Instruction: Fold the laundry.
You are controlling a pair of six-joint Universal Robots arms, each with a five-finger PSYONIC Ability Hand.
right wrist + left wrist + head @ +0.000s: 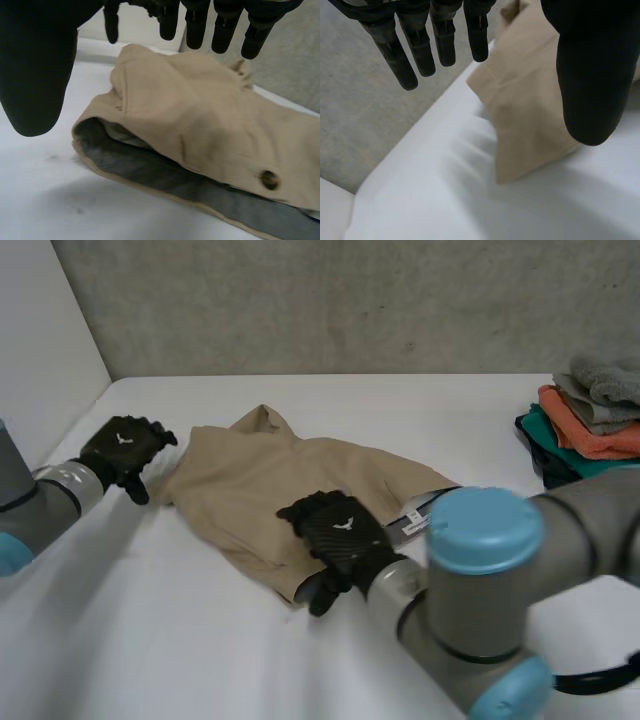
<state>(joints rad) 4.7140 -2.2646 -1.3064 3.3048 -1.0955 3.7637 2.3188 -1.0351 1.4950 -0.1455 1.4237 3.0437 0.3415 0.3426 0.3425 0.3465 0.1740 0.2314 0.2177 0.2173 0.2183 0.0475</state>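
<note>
While the beige garment point(290, 480) lies rumpled in the middle of the table point(150, 640), neither hand has hold of it. The left hand point(125, 450) sits at its left corner w/ fingers straight, thumb apart, nothing pinched; the right hand point(340, 535) is over the near edge by the grey-lined waistband point(150, 167), fingers spread, empty too. Cloth looks light, soft, floppy — prob. sags if lifted at one point, so pinch the stiffer waistband near the button point(270, 179) plus the left corner. Folded stack point(590, 420) sits far right.

Both arms are extended forward; the left hand point(122, 448) and right hand point(340, 535) are held with fingers point(445, 45) straight, uncurled.
</note>
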